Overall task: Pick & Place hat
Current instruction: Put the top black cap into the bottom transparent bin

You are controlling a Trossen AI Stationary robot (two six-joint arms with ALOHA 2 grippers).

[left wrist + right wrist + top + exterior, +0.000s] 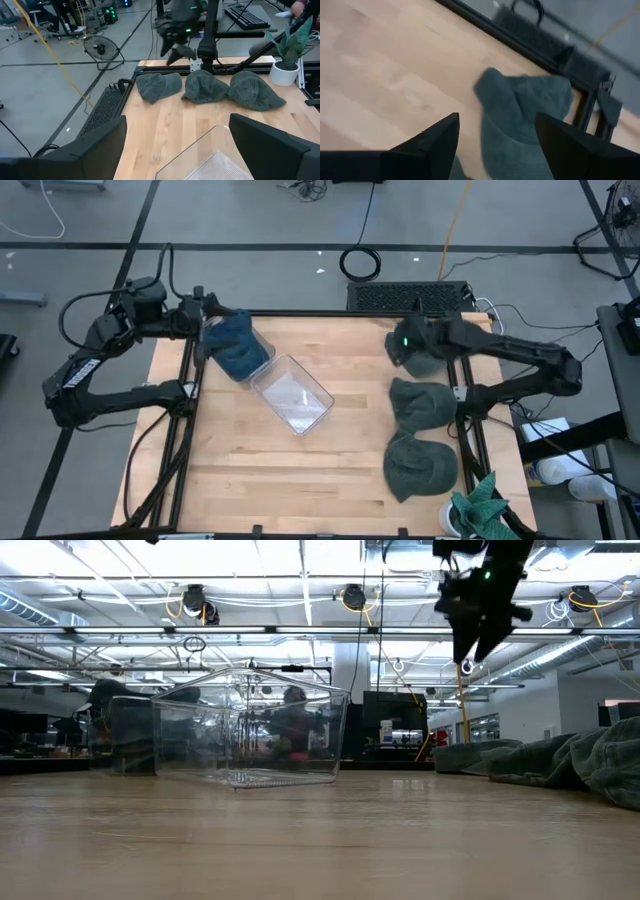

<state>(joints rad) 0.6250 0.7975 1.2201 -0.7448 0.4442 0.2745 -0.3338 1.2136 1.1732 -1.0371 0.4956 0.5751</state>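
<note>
A dark teal hat (pixel 236 346) lies at the far-left end of a clear plastic bin (pixel 293 394), beside its rim. My left gripper (pixel 205 328) hovers at that hat's left edge, open; in its wrist view the wide-spread fingers frame the bin (pixel 210 162) and no hat is held between them. Three grey-green hats lie in a row along the table's right side (pixel 428 363) (pixel 421 405) (pixel 420 466). My right gripper (pixel 403 350) is open and raised above the farthest one (pixel 525 115); the low view shows it well above the table (pixel 474 648).
The bin (pixel 245 735) lies tilted near the table's middle. A potted plant (pixel 478 508) stands at the near right corner. A keyboard (pixel 410 297) sits past the right edge. Bare wood stretches across the table's near and middle parts (pixel 260 470).
</note>
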